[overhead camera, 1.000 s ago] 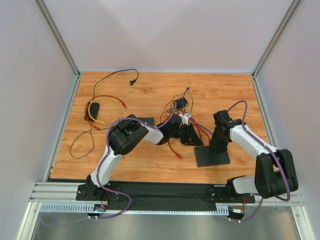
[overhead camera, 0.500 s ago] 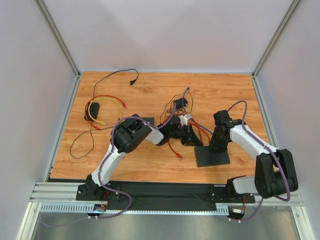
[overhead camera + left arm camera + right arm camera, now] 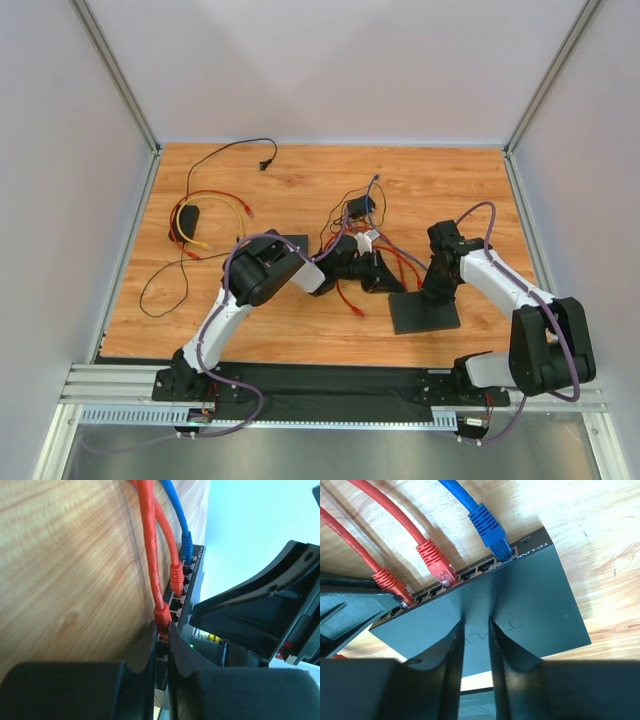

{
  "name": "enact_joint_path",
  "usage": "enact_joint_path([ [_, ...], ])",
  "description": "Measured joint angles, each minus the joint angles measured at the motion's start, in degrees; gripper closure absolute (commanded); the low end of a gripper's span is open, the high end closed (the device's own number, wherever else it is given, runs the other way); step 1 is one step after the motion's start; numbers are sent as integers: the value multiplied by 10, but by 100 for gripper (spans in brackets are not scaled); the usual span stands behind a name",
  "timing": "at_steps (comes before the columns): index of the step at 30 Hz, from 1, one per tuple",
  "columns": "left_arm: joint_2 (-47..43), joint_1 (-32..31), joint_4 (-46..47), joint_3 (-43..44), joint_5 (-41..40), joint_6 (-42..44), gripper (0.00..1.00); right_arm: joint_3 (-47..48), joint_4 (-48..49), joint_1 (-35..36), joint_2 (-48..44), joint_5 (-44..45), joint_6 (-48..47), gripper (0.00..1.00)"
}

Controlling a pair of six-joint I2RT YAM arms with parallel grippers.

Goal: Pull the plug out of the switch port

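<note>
One red plug [image 3: 160, 614] pinched at the TP-LINK switch [image 3: 535, 595]
Left gripper [image 3: 161, 630] clamps the plug, cable [image 3: 150, 545] running lengthwise beyond its fingertips; right gripper [image 3: 476, 630], slightly parted, lies over the casing.

A wood-grain table [image 3: 460, 180] sits boxed in by plain pale walls [image 3: 330, 70] — aluminium posts [image 3: 116, 75] at the corners.

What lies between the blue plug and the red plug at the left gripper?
Another red plug, with empty ports beside it; the right wrist view shows this.

A flat black switch [image 3: 530, 605] lies on the wooden worktop [image 3: 600, 540]. An orange plug [image 3: 390, 582] sits seated in its port row.
</note>
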Motion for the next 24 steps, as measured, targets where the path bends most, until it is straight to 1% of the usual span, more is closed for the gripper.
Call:
enact_joint_path([
  [2, -1, -1, 16, -8, -10, 3, 100, -1, 0, -1, 4, 1, 4, 77],
  [4, -6, 0, 24, -13, -35, 16, 100, -1, 0, -1, 5, 1, 9, 78],
  [11, -46, 18, -30, -19, -143, 122, 100, -4, 0, -1, 5, 1, 17, 78],
  [16, -73, 21, -73, -18, -165, 179, 100, -4, 2, -1, 3, 0, 17, 78],
  [20, -116, 21, -179, 12, -170, 242, 100, -4, 2, -2, 3, -3, 17, 77],
  [24, -136, 37, -299, 114, -155, 290, 100, -4, 4, -2, 3, -7, 16, 77],
])
